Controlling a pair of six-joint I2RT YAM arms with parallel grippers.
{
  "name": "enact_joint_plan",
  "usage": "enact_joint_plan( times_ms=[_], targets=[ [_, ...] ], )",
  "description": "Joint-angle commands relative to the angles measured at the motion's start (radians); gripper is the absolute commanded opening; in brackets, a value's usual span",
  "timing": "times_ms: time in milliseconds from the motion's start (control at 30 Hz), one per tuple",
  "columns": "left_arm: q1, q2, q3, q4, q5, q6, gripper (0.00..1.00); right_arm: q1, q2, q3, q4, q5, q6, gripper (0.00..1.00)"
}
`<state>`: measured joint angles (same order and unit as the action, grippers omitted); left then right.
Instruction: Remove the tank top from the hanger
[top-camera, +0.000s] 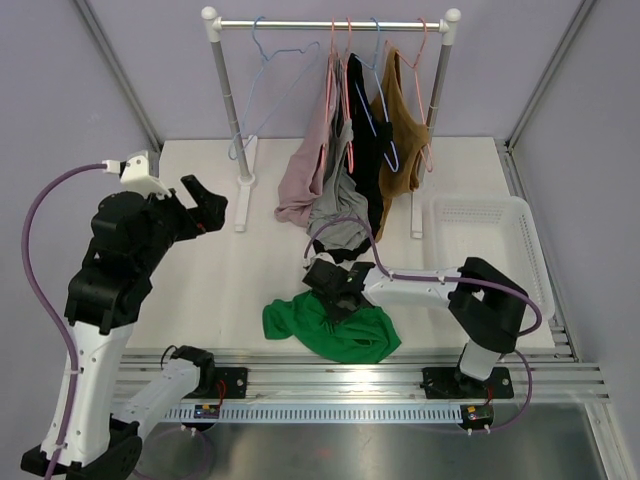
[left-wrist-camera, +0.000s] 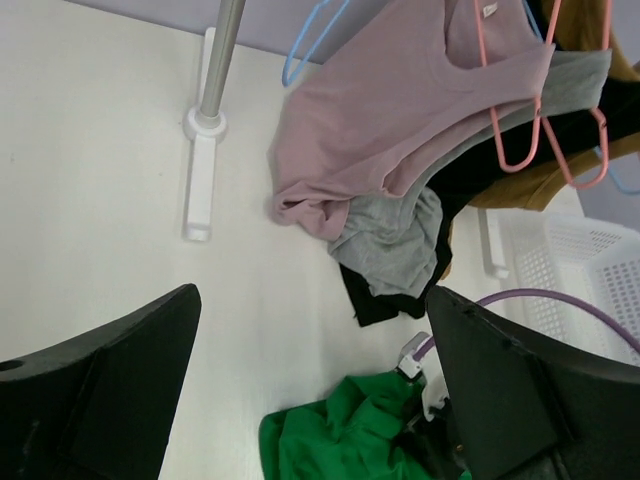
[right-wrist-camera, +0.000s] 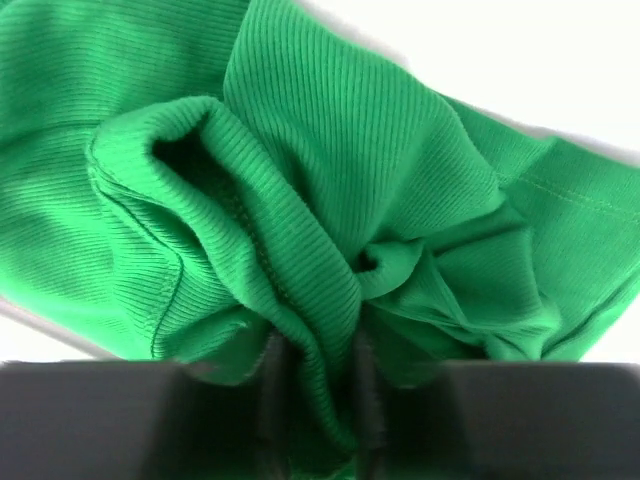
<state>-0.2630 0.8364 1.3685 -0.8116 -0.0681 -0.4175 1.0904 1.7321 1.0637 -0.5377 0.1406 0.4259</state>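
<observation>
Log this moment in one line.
left jaws: open, empty | right jaws: closed on green tank top | top: crumpled on table

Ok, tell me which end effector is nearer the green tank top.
Right. The right end effector is on the green tank top, pinching a fold; the left end effector hangs open, off to its left.

No legible text, numbers or brands are seen; neck tag (left-wrist-camera: 489, 10) on pink top (left-wrist-camera: 400, 130) is unreadable.
</observation>
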Motion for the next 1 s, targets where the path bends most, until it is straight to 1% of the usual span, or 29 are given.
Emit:
enact_joint_plan(
  times_ms=[0, 67, 100, 133, 233, 267, 300, 333, 367, 400, 433, 467, 500, 533, 567, 600, 633, 667, 700, 800, 833, 900, 933, 967],
  targets=[
    [-0.004, -0.081, -0.041, -0.009, -0.039, 0.094, 0.99, 0.031, -0.069, 0.007, 0.042, 0.002, -0.013, 0.00],
    [-0.004, -0.146, -0.113, 0.008, -0.082, 0.117, 0.99, 0.032, -0.159, 0.031, 0.013, 0.049, -0.016, 0.00],
    [-0.004, -0.170, -0.141, 0.018, -0.099, 0.131, 0.99, 0.032, -0.192, 0.045, -0.034, 0.068, -0.024, 0.00],
    [-0.004, -0.213, -0.204, 0.031, -0.139, 0.149, 0.99, 0.031, -0.254, 0.082, -0.063, 0.091, -0.026, 0.00],
    [-0.004, -0.272, -0.294, 0.075, -0.224, 0.164, 0.99, 0.031, -0.357, 0.160, -0.210, 0.210, -0.035, 0.00],
    [-0.004, -0.296, -0.340, 0.097, -0.243, 0.167, 0.99, 0.029, -0.376, 0.221, -0.252, 0.284, -0.035, 0.00],
    [-0.004, -0.304, -0.361, 0.103, -0.262, 0.169, 0.99, 0.031, -0.411, 0.252, -0.328, 0.312, -0.038, 0.00],
    [-0.004, -0.309, -0.376, 0.110, -0.292, 0.169, 0.99, 0.029, -0.425, 0.315, -0.365, 0.345, -0.036, 0.00],
    [-0.004, -0.312, -0.394, 0.114, -0.300, 0.169, 0.99, 0.028, -0.437, 0.349, -0.401, 0.419, -0.033, 0.00],
    [-0.004, -0.312, -0.399, 0.117, -0.303, 0.171, 0.99, 0.028, -0.457, 0.381, -0.472, 0.451, -0.032, 0.00],
    [-0.004, -0.310, -0.399, 0.117, -0.299, 0.171, 0.99, 0.025, -0.465, 0.453, -0.508, 0.526, -0.030, 0.00],
    [-0.004, -0.309, -0.399, 0.118, -0.297, 0.171, 0.99, 0.014, -0.471, 0.493, -0.542, 0.557, -0.029, 0.00],
    [-0.004, -0.307, -0.399, 0.120, -0.294, 0.174, 0.99, 0.006, -0.476, 0.536, -0.612, 0.582, -0.030, 0.00],
    [-0.004, -0.307, -0.399, 0.123, -0.288, 0.174, 0.99, -0.001, -0.476, 0.621, -0.643, 0.614, -0.029, 0.00],
    [-0.004, -0.307, -0.399, 0.121, -0.288, 0.174, 0.99, -0.009, -0.473, 0.666, -0.678, 0.679, -0.027, 0.00],
    [-0.004, -0.312, -0.402, 0.121, -0.286, 0.172, 0.99, -0.036, -0.470, 0.705, -0.743, 0.709, -0.032, 0.00],
    [-0.002, -0.312, -0.404, 0.124, -0.283, 0.172, 0.99, -0.067, -0.465, 0.767, -0.767, 0.740, -0.035, 0.00],
    [-0.002, -0.315, -0.404, 0.121, -0.282, 0.172, 0.99, -0.107, -0.464, 0.788, -0.783, 0.755, -0.047, 0.00],
    [-0.002, -0.313, -0.401, 0.118, -0.283, 0.169, 0.99, -0.213, -0.470, 0.801, -0.792, 0.752, -0.074, 0.00],
    [-0.002, -0.315, -0.382, 0.108, -0.288, 0.169, 0.99, -0.352, -0.511, 0.777, -0.736, 0.731, -0.140, 0.00],
    [-0.004, -0.316, -0.372, 0.106, -0.288, 0.168, 0.99, -0.433, -0.519, 0.756, -0.716, 0.722, -0.153, 0.00],
    [-0.004, -0.313, -0.359, 0.104, -0.279, 0.168, 0.99, -0.516, -0.519, 0.727, -0.659, 0.686, -0.189, 0.00],
    [-0.002, -0.312, -0.353, 0.101, -0.265, 0.166, 0.99, -0.597, -0.514, 0.691, -0.642, 0.673, -0.194, 0.00],
    [-0.002, -0.304, -0.339, 0.100, -0.254, 0.164, 0.99, -0.633, -0.507, 0.670, -0.628, 0.624, -0.197, 0.00]
  ],
)
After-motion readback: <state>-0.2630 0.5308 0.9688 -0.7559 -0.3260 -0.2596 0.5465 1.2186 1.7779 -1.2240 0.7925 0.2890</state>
